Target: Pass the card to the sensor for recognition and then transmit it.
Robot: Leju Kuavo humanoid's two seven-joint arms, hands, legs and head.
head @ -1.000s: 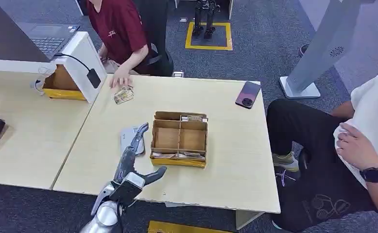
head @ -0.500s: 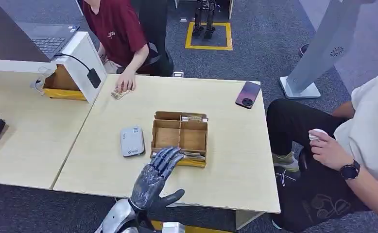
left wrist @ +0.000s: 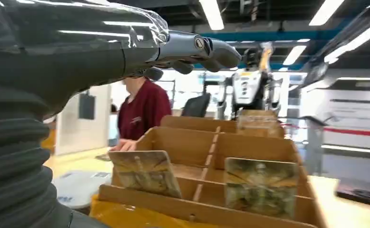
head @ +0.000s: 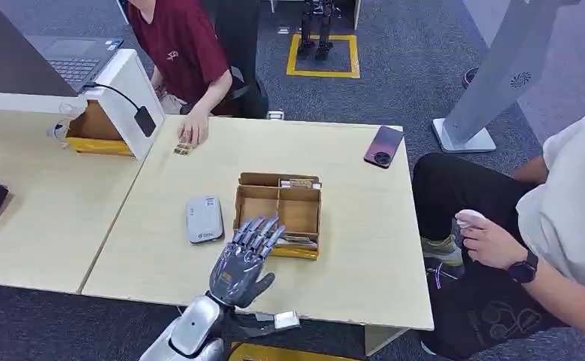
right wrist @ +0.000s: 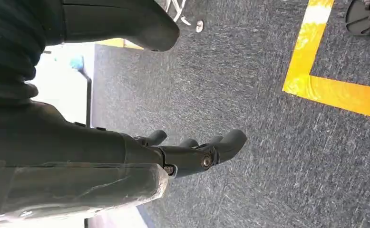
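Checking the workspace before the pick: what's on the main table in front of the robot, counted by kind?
Divided cardboard box: 1
Grey sensor pad: 1
Phone: 1
Small stack of cards under a person's hand: 1
Cards standing in the box's near row: 2
Total: 6

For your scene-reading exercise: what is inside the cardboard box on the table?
The cardboard box has dividers. Cards stand in its near row, more in the far row; the middle compartments look empty. The left hand covers the near-left corner.
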